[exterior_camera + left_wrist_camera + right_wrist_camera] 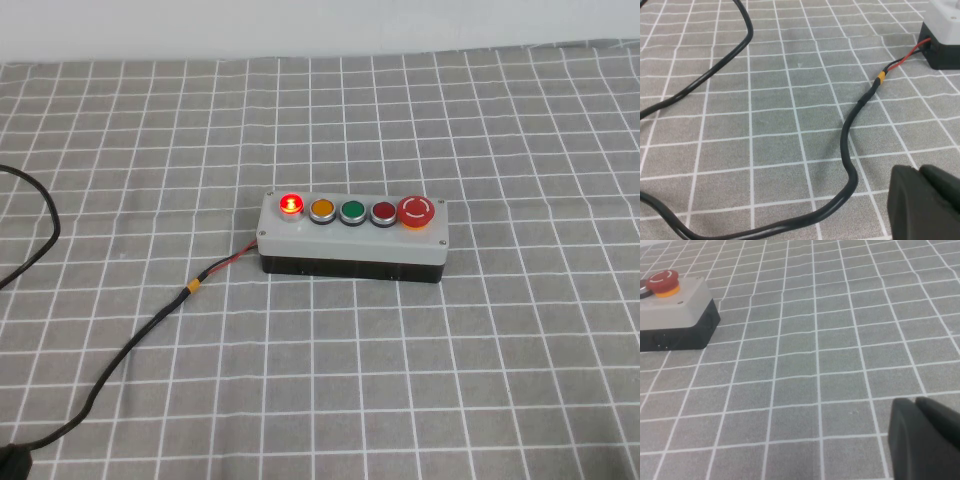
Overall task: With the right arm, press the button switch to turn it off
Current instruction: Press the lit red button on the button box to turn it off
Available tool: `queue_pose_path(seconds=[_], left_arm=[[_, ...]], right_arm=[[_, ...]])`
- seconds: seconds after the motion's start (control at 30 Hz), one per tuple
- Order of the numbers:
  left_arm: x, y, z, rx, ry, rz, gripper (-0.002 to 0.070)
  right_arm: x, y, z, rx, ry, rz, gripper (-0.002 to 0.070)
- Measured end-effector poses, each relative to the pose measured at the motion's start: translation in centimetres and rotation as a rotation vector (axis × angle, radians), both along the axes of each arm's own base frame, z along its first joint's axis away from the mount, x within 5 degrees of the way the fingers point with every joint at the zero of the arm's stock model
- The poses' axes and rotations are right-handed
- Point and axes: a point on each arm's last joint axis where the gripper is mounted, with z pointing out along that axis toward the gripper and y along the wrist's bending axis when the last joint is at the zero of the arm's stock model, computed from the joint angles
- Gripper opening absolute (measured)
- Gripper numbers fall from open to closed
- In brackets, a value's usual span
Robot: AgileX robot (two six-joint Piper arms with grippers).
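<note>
The button switch box is set on the grey checked cloth. A lit red lamp, a yellow button, a green button, a dark red button and a red mushroom stop are lined along its top. A black cable is led off the box's lamp end. The left gripper is held low beyond that end, near the cable, its fingers pressed together. The right gripper is held low beyond the box's mushroom end, well apart, also pressed together.
</note>
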Motion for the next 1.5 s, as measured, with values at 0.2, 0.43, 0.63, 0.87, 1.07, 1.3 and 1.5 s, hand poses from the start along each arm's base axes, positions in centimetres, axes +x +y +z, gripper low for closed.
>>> queue_pose_path(seconds=[0.2,0.43,0.63,0.87,1.07,1.3,1.5], left_arm=[[0.0,0.0,0.0,0.0,0.0,0.0,-0.0003],[0.0,0.0,0.0,0.0,0.0,0.0,-0.0003],[0.0,0.0,0.0,0.0,0.0,0.0,-0.0003],[0.0,0.0,0.0,0.0,0.0,0.0,-0.0003],[0.0,0.0,0.0,0.0,0.0,0.0,-0.0003],[0.0,0.0,0.0,0.0,0.0,0.0,-0.0003],[0.0,0.0,0.0,0.0,0.0,0.0,-0.0003]], right_arm=[[0.0,0.0,0.0,0.0,-0.004,-0.001,-0.0017],[0.0,0.0,0.1,0.001,-0.01,-0.002,-0.0016],[0.1,-0.1,0.4,0.002,-0.042,-0.008,-0.0016],[0.2,-0.1,0.8,0.005,-0.087,-0.017,-0.0016],[0.4,-0.3,1.6,0.012,-0.178,-0.034,-0.0016],[0.3,-0.9,4.5,0.035,-0.501,-0.097,-0.0016],[-1.7,-1.8,8.8,0.072,-0.985,-0.193,-0.0016]])
